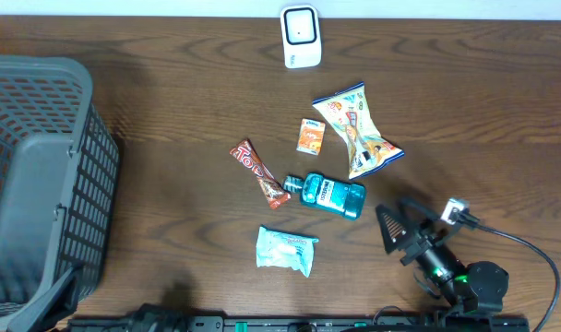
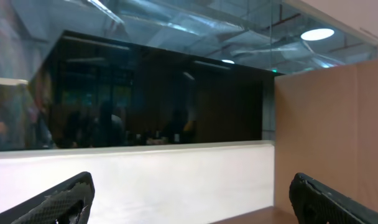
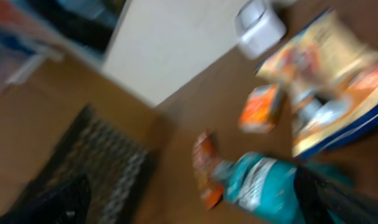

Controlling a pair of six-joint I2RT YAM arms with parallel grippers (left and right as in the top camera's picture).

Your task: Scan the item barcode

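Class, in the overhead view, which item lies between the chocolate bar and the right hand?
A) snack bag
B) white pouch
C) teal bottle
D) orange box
C: the teal bottle lies between the chocolate bar and the open right hand.

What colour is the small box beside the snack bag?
Orange; the small cardboard box shows best in the overhead view.

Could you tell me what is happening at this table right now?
Nothing is held yet. The right gripper hangs open beside the teal bottle, which lies among a snack bag, a candy bar, a small orange box and a white packet. The left gripper, also open, faces away from the table. The white scanner sits at its far edge.
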